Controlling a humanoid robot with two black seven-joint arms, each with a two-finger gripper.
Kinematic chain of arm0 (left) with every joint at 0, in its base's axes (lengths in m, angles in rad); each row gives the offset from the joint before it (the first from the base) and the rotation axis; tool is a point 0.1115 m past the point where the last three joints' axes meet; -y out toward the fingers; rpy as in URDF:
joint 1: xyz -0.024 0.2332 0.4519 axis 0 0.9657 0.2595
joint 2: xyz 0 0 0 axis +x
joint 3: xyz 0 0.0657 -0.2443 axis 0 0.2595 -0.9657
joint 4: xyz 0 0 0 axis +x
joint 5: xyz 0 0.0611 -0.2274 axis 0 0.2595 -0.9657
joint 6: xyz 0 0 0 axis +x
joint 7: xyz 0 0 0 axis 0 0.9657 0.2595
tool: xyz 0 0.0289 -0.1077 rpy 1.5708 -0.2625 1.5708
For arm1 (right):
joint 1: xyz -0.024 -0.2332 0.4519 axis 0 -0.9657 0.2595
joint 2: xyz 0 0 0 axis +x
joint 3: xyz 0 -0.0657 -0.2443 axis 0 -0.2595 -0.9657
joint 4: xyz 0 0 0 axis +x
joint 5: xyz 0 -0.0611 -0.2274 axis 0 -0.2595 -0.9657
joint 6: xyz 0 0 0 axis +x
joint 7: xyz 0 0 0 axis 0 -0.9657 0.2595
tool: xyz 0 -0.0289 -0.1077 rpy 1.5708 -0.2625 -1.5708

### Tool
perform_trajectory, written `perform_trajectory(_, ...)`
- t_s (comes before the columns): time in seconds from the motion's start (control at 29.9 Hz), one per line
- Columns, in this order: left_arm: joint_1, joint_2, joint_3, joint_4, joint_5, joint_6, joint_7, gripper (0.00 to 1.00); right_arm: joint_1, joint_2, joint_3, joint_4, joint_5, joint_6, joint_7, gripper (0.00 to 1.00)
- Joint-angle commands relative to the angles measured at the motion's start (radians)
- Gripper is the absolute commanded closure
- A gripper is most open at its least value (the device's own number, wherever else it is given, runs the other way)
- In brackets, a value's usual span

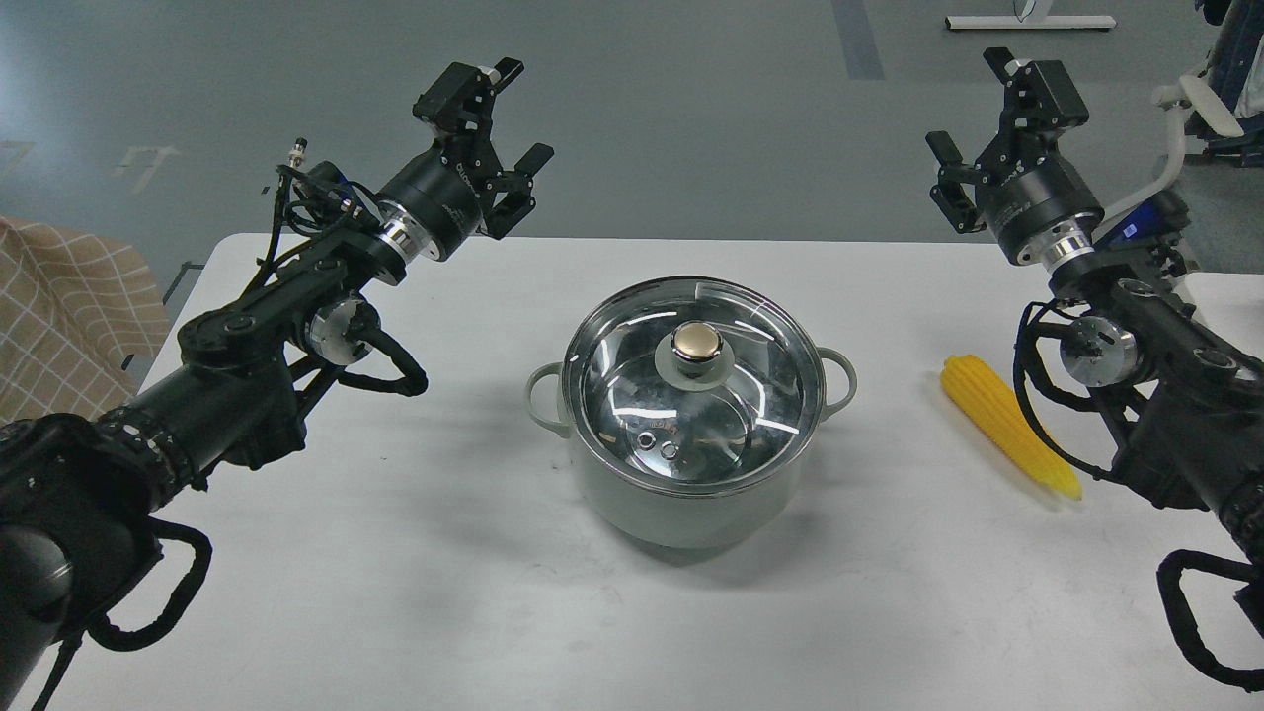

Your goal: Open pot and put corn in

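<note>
**Pot covered, corn lying at right, both pincers raised and empty**

Centre of frame: pale grey-green pot (691, 494) standing on the white tabletop (395, 592), closed by a glass lid (696, 385) with a gold knob (697, 342) at its middle. Two small loop handles jutting out at left and right of the rim.

Right of centre: yellow corn (1009, 425) flat on the tabletop, well apart from the pot, thick end toward the upper left, tapered tip toward the lower right, partly overlapped in the view by the right arm's cables.

Upper left: left pincer (518, 114) held high over the tabletop's far edge, fingers spread wide, nothing between them. Left arm running down to the lower left corner.

Upper right: right pincer (973, 99) likewise lifted near the far edge, fingers wide apart, gripping nothing. Right arm descending along the right edge, just beside the corn.

Far left: checked beige cloth (59, 316) beyond the tabletop's edge. Grey floor (691, 118) across the top of the frame.
</note>
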Motion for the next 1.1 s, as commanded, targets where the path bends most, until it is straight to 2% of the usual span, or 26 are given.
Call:
perform_trajectory(0.0,0.012,0.004,-0.014,-0.001,0.000,-0.001,0.003,0.02,-0.007,0.001,0.000,0.001,-0.001,0.002,0.000,0.00)
perform_trajectory(0.43,0.046,0.000,-0.093,0.007,0.000,-0.024,0.003,0.02,-0.019,0.001,-0.002,0.001,-0.003,0.002,0.000,0.00)
perform_trajectory(1.07,0.050,-0.020,-0.093,-0.007,-0.002,-0.052,-0.002,0.02,-0.033,-0.004,-0.002,0.007,-0.001,0.007,0.000,0.00)
